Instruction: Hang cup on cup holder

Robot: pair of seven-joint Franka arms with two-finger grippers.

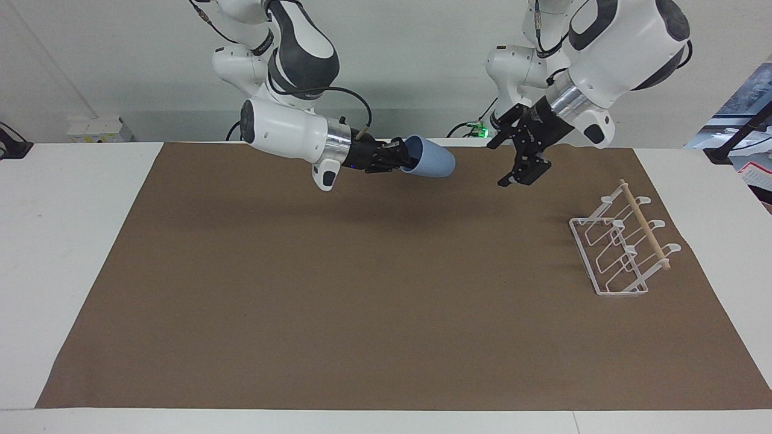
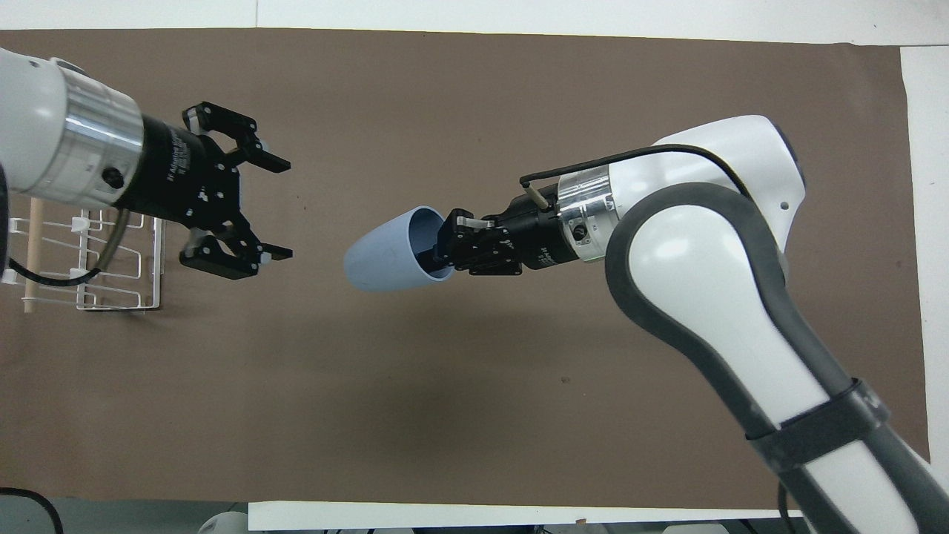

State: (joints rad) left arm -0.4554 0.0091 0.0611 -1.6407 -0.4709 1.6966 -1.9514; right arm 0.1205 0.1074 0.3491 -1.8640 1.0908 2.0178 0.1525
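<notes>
We hold the light blue cup in the air over the table's middle, our right gripper clamped on its rim, one finger inside. Its long axis slants, base end lower and pointing towards our left gripper, which hovers spread wide close by. The cup holder stands at the left arm's end, so a handover looks next.

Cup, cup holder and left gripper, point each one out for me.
cup (image 2: 382, 256), overhead view, its outer wall.
cup holder (image 1: 644, 222), facing view, its wooden dowel.
left gripper (image 2: 276, 208), overhead view, midway between its open fingertips.
</notes>
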